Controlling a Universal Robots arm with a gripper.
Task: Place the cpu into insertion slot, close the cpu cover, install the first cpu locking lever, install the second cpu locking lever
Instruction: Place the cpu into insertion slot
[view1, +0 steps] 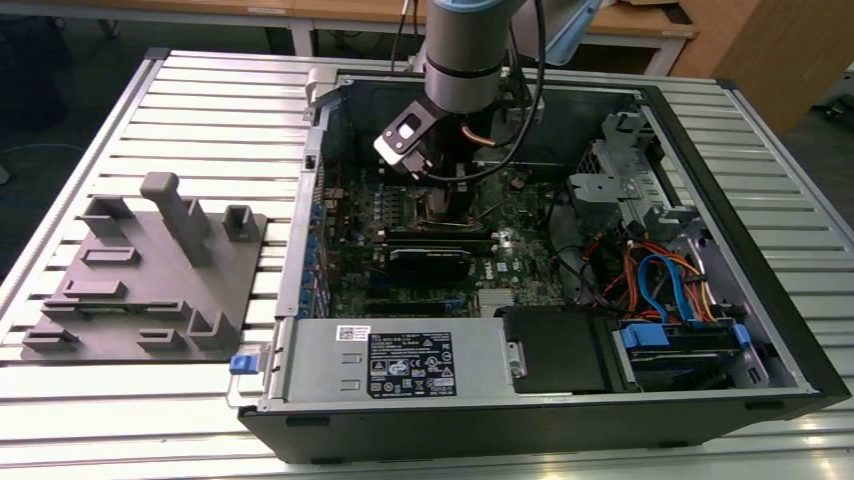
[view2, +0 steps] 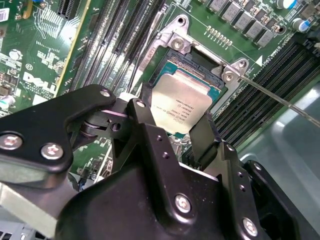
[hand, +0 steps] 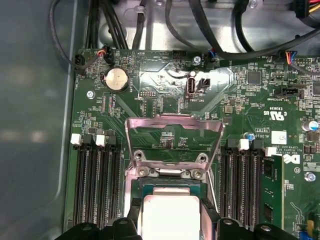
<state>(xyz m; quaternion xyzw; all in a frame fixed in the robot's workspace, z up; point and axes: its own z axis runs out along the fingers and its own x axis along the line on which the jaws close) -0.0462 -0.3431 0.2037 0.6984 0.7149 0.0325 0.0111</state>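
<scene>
Matte black gripper (view2: 174, 119) links with bright screw heads sit closest in the second wrist view. I read the two fingers (view2: 145, 107) as closed against opposite edges of the cpu (view2: 182, 97), a flat square chip with a pale brushed-metal face and a teal border. It is held just above the insertion slot (view2: 175, 42), not yet inside that slot's silvery rim. In the first wrist view the cpu cover (hand: 175, 121), a thin shiny frame with a square window, stands tilted open beyond the chip. One thin wire lever (view2: 280, 97) lies swung out beside the long ribbed memory slots (hand: 95, 185).
</scene>
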